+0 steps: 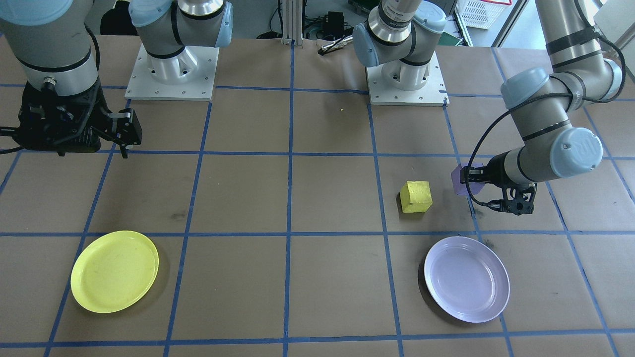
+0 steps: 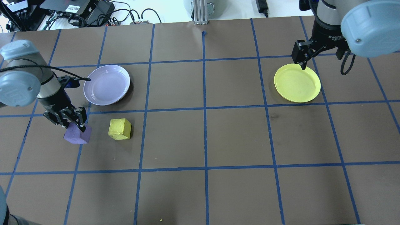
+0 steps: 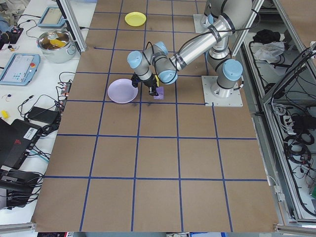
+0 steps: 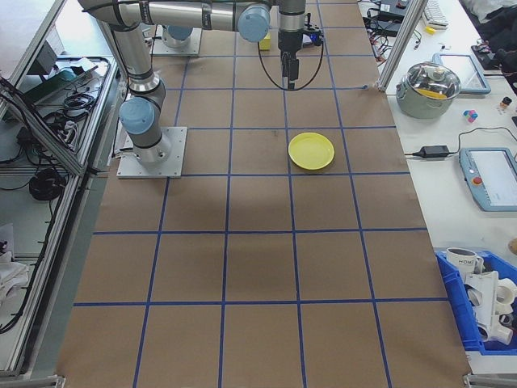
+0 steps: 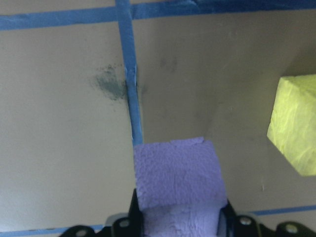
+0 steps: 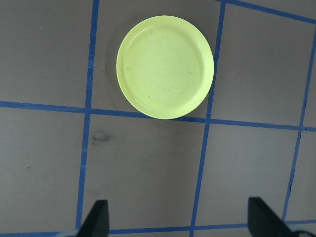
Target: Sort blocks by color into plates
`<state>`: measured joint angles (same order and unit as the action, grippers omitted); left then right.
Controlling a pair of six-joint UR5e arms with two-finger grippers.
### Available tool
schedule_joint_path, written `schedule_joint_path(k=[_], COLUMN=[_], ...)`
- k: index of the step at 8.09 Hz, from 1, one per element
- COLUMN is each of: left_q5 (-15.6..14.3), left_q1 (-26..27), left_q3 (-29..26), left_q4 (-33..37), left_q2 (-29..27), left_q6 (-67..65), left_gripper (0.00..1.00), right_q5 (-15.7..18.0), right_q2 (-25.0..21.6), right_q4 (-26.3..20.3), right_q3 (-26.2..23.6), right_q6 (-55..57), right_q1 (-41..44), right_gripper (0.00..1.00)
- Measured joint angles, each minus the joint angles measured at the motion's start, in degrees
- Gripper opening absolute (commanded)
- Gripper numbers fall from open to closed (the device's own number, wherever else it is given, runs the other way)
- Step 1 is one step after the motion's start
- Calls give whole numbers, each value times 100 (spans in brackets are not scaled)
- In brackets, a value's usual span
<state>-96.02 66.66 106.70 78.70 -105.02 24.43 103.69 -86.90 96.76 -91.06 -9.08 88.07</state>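
Purple block: small matte chalky purple cube (image 2: pixel 77 134) sits clamped between the fingers of the left hand (image 2: pixel 71 120); the wrist view shows it filling the jaws. It looks lifted clear of the tabletop (image 2: pixel 218 140).
Left hand state: grasping the purple cube, near the left edge, just beside the yellow cube.
Yellow block: small matte chalky yellow cube (image 2: pixel 119 128) rests on the brown paper tabletop, loose, apart from the purple one, near the lavender plate.
Lavender plate: round shallow pale lavender plastic plate with raised rim (image 2: pixel 125 90) lies near both cubes, nothing in it.
Yellow plate: round shallow bright yellow plastic plate (image 2: pixel 315 92) lies well apart on the right side, nothing in it.
Right hand: right hand (image 2: pixel 302 56) hovers above the yellow plate's far edge, fingers spread wide in its wrist view, released, gripping nothing.
Step in hand: picking the purple cube, judged from the closed grip; no block sorted yet.
Next move calls for: carry the short way to the lavender plate, centre over it, let go low. Yellow cube then needs a long trip across, likely a reach or hand-over.
Counts: two cubes, two plates, two arms.
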Motion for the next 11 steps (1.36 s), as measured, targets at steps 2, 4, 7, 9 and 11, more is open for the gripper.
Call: schedule_joint_path(k=[2,4,7,9,11], left_q5=[34,54,277,545,584], left_q1=[98,409,835,869,873], left_q3=[-771,-1724,-2917,-3154,-3191], left_q4=[309,573,599,307,146], left_q2=[-253,-638,-1442,-1823,-2021], left_q6=[-26,-39,-51,-49,-59], left_gripper=[6,6,7,14,92], right_q5=[6,1,2,12,9], right_q2=[1,2,6,6,1], right_q4=[0,0,-2,-1,0], right_q3=[0,0,0,0,0], right_q6=[3,3,-4,1,4], right_q1=[0,0,0,0,0], right_gripper=[100,100,100,100,100])
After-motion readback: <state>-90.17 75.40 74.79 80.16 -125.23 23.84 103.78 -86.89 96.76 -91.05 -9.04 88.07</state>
